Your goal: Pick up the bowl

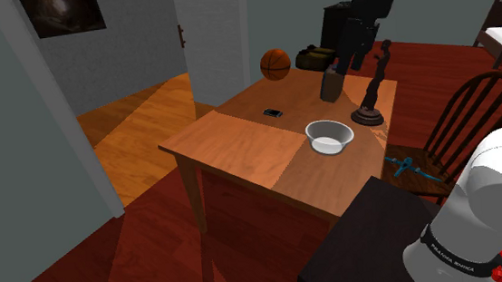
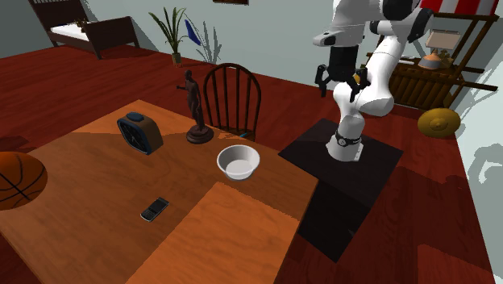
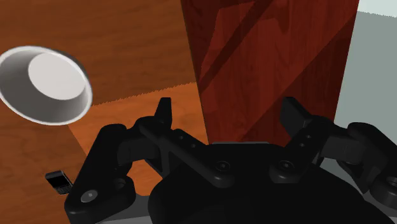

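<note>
Bowl [image 2: 238,161] first: it sits upright and empty on the wooden table [image 2: 97,185], mouth up, close to the table edge that faces the robot's stand [image 2: 338,165]. It stands near the base of a dark statuette [image 2: 193,105] but apart from it. A small dark phone [image 2: 154,209] lies farther in on the tabletop, and a basketball [image 2: 16,179] rests at the far end, both well apart from the bowl.

The gripper [image 2: 340,79] hangs high in the air over the stand, not over the table at all. Its two black fingers stand wide apart with nothing between them. The hand is empty.

In the wrist view, the bowl [image 3: 48,86] lies well outside the gap of the gripper [image 3: 229,113], off beyond one finger, while the space between the fingers looks down on red floor and the table's edge. In the second exterior view the bowl lies down and toward that view's left from the claw, so I judge the reach must carry the hand out over the table and then drop a long way.

The bowl is round, so it has no long axis to line up with. A grasp probably means one finger inside the rim and one outside. The task looks barely begun.
</note>
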